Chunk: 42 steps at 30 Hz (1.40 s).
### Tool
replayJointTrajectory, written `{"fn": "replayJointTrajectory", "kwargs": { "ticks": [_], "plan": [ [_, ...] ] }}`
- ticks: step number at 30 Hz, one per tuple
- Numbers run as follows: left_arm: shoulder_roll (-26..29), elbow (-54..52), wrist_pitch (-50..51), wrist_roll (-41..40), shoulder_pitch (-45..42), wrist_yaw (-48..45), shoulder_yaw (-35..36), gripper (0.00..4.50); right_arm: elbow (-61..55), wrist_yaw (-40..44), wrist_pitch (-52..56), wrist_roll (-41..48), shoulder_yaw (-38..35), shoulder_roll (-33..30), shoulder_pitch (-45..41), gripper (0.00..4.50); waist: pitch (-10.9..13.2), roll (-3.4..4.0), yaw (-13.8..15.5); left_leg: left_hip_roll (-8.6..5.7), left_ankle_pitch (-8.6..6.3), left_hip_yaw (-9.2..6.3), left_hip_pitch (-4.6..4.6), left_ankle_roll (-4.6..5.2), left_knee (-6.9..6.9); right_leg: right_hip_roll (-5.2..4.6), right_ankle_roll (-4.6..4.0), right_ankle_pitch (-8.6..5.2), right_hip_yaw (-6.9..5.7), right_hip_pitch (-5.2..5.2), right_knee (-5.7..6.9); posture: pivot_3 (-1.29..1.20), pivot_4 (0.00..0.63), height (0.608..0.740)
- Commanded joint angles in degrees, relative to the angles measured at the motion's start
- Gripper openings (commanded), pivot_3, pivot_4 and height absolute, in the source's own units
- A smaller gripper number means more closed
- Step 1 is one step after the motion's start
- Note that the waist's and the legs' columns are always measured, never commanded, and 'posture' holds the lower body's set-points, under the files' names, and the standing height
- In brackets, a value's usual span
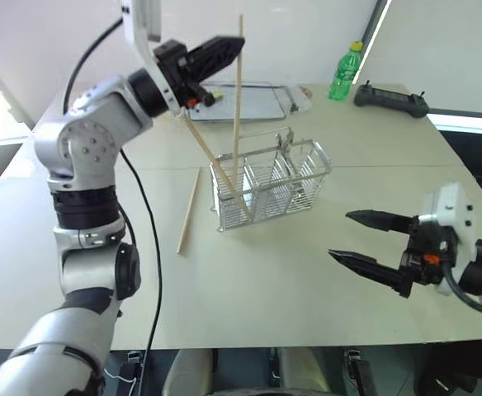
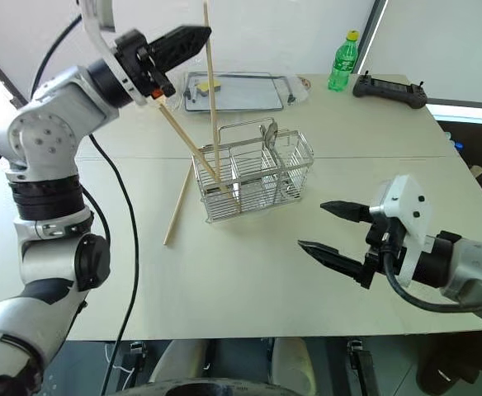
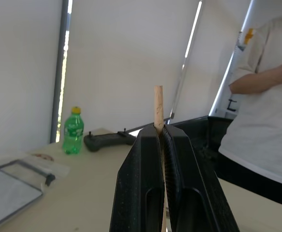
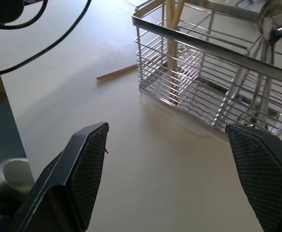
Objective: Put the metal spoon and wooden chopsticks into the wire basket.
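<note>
The wire basket [image 1: 307,177] stands mid-table. The metal spoon [image 2: 270,132] sits upright in one of its compartments, bowl up. My left gripper [image 1: 234,47] is raised above the basket's left end and shut on the top of one wooden chopstick [image 1: 238,115]. That stick stands near upright with its lower end inside the basket's end compartment. A second chopstick [image 1: 204,148] leans in the same compartment. A third [image 1: 189,210] lies flat on the table left of the basket. My right gripper [image 1: 365,239] hovers open to the right of the basket, holding nothing.
A flat grey tray [image 1: 241,103] lies behind the basket, with a green bottle [image 1: 346,73] and a black controller [image 1: 391,99] at the back right. A black cable [image 1: 146,206] hangs along my left arm. A person [image 3: 266,121] stands beyond the table.
</note>
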Motion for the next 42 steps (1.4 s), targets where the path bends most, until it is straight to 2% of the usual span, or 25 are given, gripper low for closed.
{"fn": "replayJointTrajectory", "kwargs": {
  "ticks": [1,3,5,6,7,8,9,22,30,37,39,42],
  "plan": [
    [0.76,-2.49,-0.86,-0.01,0.33,0.40,-1.06,0.71,-1.67,-0.74,-2.59,1.84,-1.12,1.12,-0.15,3.99,-0.01,0.01,0.01,-0.01,0.00,0.01,0.01,0.00,0.00,0.00,-0.01,-0.01,0.02,0.02,0.00,0.00,0.150,0.709],
    [0.60,-2.69,-0.15,-1.21,0.23,0.70,-0.77,1.53,-1.51,-1.26,-2.88,2.28,-0.65,0.98,-0.68,3.99,0.00,0.01,0.01,-0.02,0.00,0.01,0.01,0.00,0.03,0.00,-0.04,-0.02,0.02,0.03,-0.01,0.00,0.150,0.709],
    [0.69,-2.97,0.20,-1.94,-0.17,0.82,-0.65,2.60,-1.33,-1.11,-3.36,2.19,0.20,0.61,-1.19,3.99,0.00,0.01,0.01,-0.02,0.00,0.00,0.01,0.00,0.04,0.00,-0.07,-0.02,0.02,0.04,-0.01,0.00,0.150,0.709],
    [0.77,-3.03,0.20,-2.08,-0.29,0.89,-0.67,3.36,-1.31,-0.95,-3.59,2.01,0.46,0.46,-1.28,3.99,0.00,0.01,0.01,-0.01,0.00,0.00,0.02,0.00,0.03,0.00,-0.07,-0.02,0.02,0.04,-0.01,0.00,0.150,0.709],
    [0.91,-3.00,0.20,-2.20,-0.55,1.01,-0.64,3.63,-1.28,-0.66,-3.75,1.98,0.71,0.31,-1.38,3.99,-0.01,0.01,0.01,-0.01,0.00,-0.01,0.02,0.01,0.03,0.00,-0.08,-0.02,0.02,0.04,-0.01,0.00,0.150,0.709],
    [1.19,-3.03,0.13,-2.30,-0.78,1.03,-0.60,4.28,-1.33,-0.51,-3.88,1.95,1.00,0.20,-1.52,3.99,-0.01,0.01,0.01,-0.02,0.00,-0.01,0.03,0.01,0.02,0.00,-0.08,-0.02,0.02,0.04,-0.01,0.00,0.150,0.709],
    [1.45,-3.11,0.13,-2.46,-0.97,1.06,-0.54,4.45,-1.35,-0.47,-3.97,1.94,1.25,0.12,-1.65,3.99,-0.01,0.01,0.00,-0.02,0.00,-0.01,0.02,0.01,0.02,0.00,-0.08,-0.02,0.02,0.04,-0.01,0.00,0.150,0.709],
    [5.39,-3.36,0.50,-4.77,-5.85,2.64,1.66,4.45,0.29,-0.46,-4.87,1.26,3.65,-0.91,-4.38,3.99,0.00,0.01,0.00,-0.02,0.00,-0.02,0.01,0.01,0.01,0.00,-0.08,-0.02,0.02,0.03,-0.03,0.00,0.150,0.709],
    [11.73,2.54,0.59,-6.18,-16.17,4.93,6.22,4.45,2.46,1.21,-5.15,0.27,4.99,-1.47,-6.24,3.99,0.01,0.00,-0.16,-0.01,0.00,-0.01,0.01,0.01,-0.02,0.02,-0.07,-0.02,0.02,0.01,-0.03,0.00,0.150,0.709],
    [17.55,15.30,-0.59,-5.07,-24.52,7.48,10.19,4.45,3.11,1.88,-5.34,-0.73,5.97,-0.99,-6.63,3.99,0.01,0.00,-0.16,-0.01,0.00,0.00,0.04,0.01,-0.02,0.02,-0.05,-0.02,0.02,0.01,-0.02,0.00,0.150,0.709],
    [19.64,20.45,-2.19,-1.73,-26.04,8.17,8.80,4.45,3.05,1.76,-5.33,-0.75,6.26,-0.91,-6.80,3.99,0.01,0.00,-0.17,-0.01,0.00,-0.01,0.04,0.01,-0.01,0.02,-0.04,-0.02,0.01,0.02,-0.01,0.00,0.150,0.709],
    [22.81,29.83,-5.46,7.18,-27.65,9.55,3.15,4.45,3.19,1.71,-5.29,-0.82,6.61,-0.78,-6.90,3.99,0.01,0.01,-0.15,-0.01,0.00,0.00,0.06,0.01,-0.03,0.03,0.03,0.02,0.01,0.01,0.00,0.00,0.150,0.709]
  ]
}}
